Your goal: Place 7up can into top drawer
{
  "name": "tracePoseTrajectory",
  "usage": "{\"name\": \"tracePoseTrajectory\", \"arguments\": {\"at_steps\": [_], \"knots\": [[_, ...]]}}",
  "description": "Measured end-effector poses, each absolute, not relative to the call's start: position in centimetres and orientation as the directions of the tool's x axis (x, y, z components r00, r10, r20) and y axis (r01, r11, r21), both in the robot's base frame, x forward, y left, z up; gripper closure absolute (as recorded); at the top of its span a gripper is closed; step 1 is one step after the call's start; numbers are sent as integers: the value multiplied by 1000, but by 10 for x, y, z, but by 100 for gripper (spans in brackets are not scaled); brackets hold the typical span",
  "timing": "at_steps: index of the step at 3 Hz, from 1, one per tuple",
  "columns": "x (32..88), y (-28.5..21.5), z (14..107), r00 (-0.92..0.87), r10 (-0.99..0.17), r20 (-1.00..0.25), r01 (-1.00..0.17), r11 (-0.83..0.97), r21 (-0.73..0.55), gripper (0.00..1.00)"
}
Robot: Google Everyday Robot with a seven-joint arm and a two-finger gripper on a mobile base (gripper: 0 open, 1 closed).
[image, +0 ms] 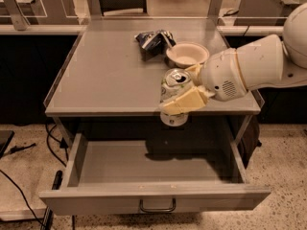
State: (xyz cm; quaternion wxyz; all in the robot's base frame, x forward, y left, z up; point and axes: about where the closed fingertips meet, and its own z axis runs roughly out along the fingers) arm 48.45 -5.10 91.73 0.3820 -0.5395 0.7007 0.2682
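Cream gripper (177,91) at the grey table (105,75) edge holds the white-and-green 7up can (171,82) above the grey top drawer (96,201).

Extending in from three o'clock, the gripper (180,92) is clamping the 7up can (172,82) over the table's (105,80) front edge, with the top drawer (96,201) lying open at six o'clock below it and a white bowl (187,54) sitting at twelve o'clock behind the can.

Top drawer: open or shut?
Open. The top drawer is pulled out beneath the table, its floor showing. The claw grips the 7up can above the table's front edge.
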Motion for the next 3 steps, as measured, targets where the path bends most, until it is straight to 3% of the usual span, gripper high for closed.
{"name": "tracePoseTrajectory", "arguments": {"at_steps": [1,3], "knots": [[435,-59,876,-124,-520,-845,-955,293,-41,100],[436,-57,880,-120,-525,-843,-957,288,-44,100]]}}
